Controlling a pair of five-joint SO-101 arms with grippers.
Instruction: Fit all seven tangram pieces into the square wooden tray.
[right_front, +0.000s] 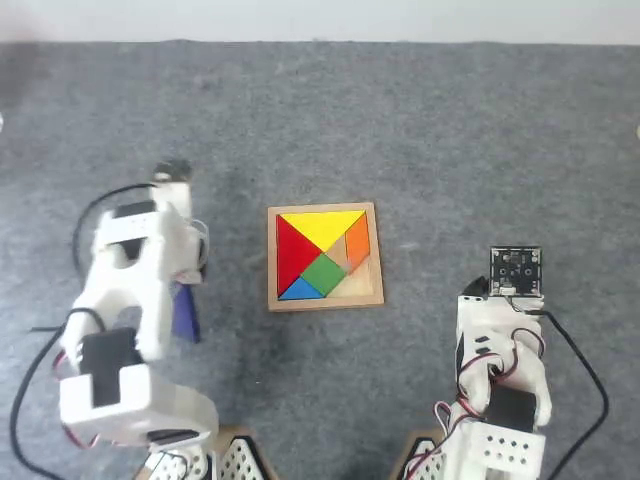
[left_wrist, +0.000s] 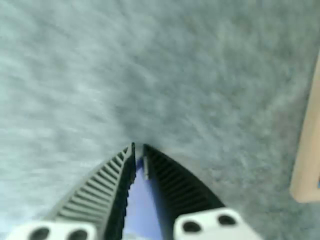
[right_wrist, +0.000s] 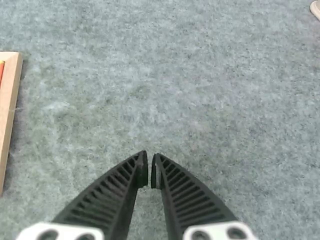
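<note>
Left gripper (left_wrist: 138, 148) fingers pinch a dark blue piece (left_wrist: 142, 200), the arm stretched forward over the grey counter (right_front: 450, 130), left of the wooden tray (right_front: 326, 304). Right gripper (right_wrist: 149, 157) fingers are closed on nothing, that arm folded back to the tray's right.

A grey, felt-like mat (right_front: 430, 130) covers the table. The square wooden tray (right_front: 326, 303) lies flat on it near the centre. From the tray, the left arm's base (right_front: 190, 462) stands at seven o'clock and the right arm's base (right_front: 470, 455) at five o'clock, both at the near edge.
</note>
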